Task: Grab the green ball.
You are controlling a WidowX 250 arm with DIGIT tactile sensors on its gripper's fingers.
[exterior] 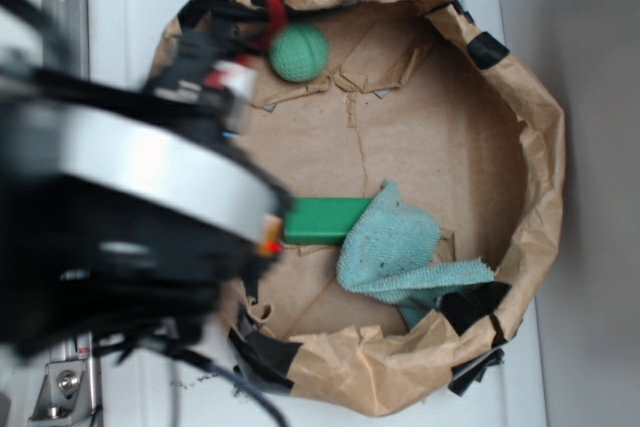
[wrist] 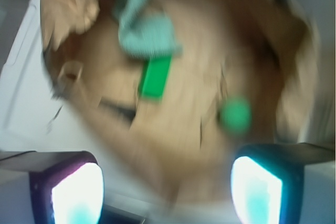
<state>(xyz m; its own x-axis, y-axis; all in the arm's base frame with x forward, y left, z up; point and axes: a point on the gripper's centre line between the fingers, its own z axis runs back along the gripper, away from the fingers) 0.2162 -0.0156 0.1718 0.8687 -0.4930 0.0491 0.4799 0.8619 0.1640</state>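
Green ball (exterior: 299, 52) sits on the brown paper floor of the paper-walled basin (exterior: 535, 147), up near the rim, well apart from the green block (exterior: 326, 219) and the teal cloth (exterior: 400, 252), which touch each other lower down. Gripper (wrist: 167, 192) hangs above the basin, jaws spread wide with nothing between them; the two lit pads (wrist: 77, 195) frame the wrist view, ball (wrist: 234, 115) ahead and nearer the right-hand pad. Wrist view is smeared, so exact alignment is hard to judge. Ball looks light, matte and finely dimpled, so probably grippy rather than slick, perhaps slightly yielding. Round: likely to roll if nudged. Best taken across its widest girth, pads square on opposite sides, descent centred
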